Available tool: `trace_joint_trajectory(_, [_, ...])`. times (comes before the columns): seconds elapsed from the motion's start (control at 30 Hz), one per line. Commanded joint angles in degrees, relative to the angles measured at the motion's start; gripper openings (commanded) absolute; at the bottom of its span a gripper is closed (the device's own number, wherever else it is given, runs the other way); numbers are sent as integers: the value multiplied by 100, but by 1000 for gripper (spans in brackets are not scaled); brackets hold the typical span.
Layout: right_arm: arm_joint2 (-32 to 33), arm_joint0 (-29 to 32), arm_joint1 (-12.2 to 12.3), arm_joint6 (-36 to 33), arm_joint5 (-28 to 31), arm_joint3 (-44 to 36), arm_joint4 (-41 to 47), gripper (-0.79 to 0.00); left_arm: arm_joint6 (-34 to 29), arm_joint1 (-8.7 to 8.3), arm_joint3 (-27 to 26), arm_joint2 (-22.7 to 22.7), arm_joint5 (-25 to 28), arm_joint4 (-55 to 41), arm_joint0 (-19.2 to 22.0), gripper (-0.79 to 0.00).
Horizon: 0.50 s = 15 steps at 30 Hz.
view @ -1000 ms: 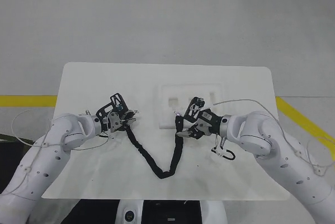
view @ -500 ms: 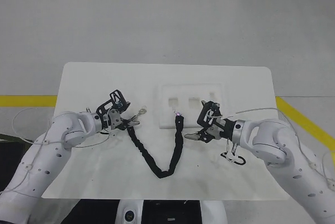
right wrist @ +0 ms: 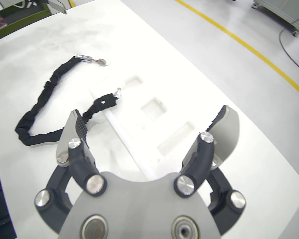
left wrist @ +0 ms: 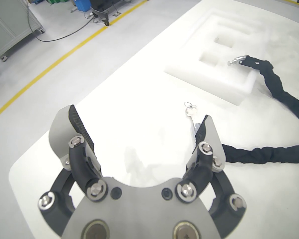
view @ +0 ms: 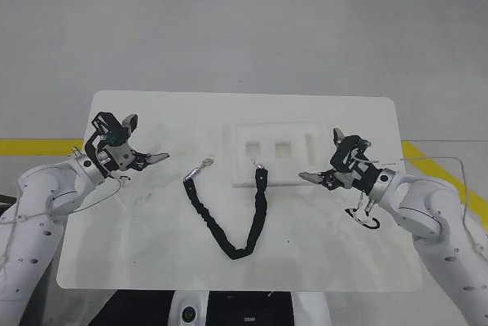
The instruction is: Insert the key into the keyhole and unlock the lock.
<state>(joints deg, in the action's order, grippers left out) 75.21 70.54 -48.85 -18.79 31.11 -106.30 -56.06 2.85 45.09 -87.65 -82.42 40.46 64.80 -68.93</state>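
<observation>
Both arms have drawn back from the middle of the tabletop (view: 349,244) (left wrist: 139,88) (right wrist: 139,38): a second ago each pair of jaws was down at one end of the chain (view: 207,216) (left wrist: 264,155) (right wrist: 48,84). Now the left arm (view: 52,187) sits out near the tabletop's left edge, while the right arm (view: 415,208) is at the right end of the tray (view: 237,134) (left wrist: 214,83) (right wrist: 137,125). The left jaws are spread wide with nothing between them, and the right jaws are likewise released and empty. The chain, let go, lies in a V on the tabletop between the two arms, its point toward the robot. Its left end is a metal lock (view: 193,174) (right wrist: 83,57) with the key (view: 204,163) (left wrist: 190,111) (right wrist: 102,62) sticking out of it, a small ring on the key's head. Lock and key lie flat on the tabletop, just left of the tray and, in the top view, well apart from the left jaws. In the left wrist view one fingertip (left wrist: 206,130) covers the lock, so how deep the key sits cannot be told there. The chain's right end carries a metal pin (view: 260,167) (left wrist: 235,60) (right wrist: 118,92), which rests on the tray's near left corner, apart from the lock. The tray is white foam with three recesses.
</observation>
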Motion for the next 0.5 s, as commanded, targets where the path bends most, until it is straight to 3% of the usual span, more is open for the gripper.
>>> trace_joint_trajectory(0.0, [226,154,20,78,-113,-18,-92,0,159,-15,89,-148,69,39,1,0])
trace_joint_trajectory(0.2, [805,611,52,420,-601,-160,-466,0,418,-16,263,-319,141,102,86,0])
trace_joint_trajectory(0.47, [1138,894,52,202,-1082,-423,-619,0,452,-4,312,-320,156,96,129,-1])
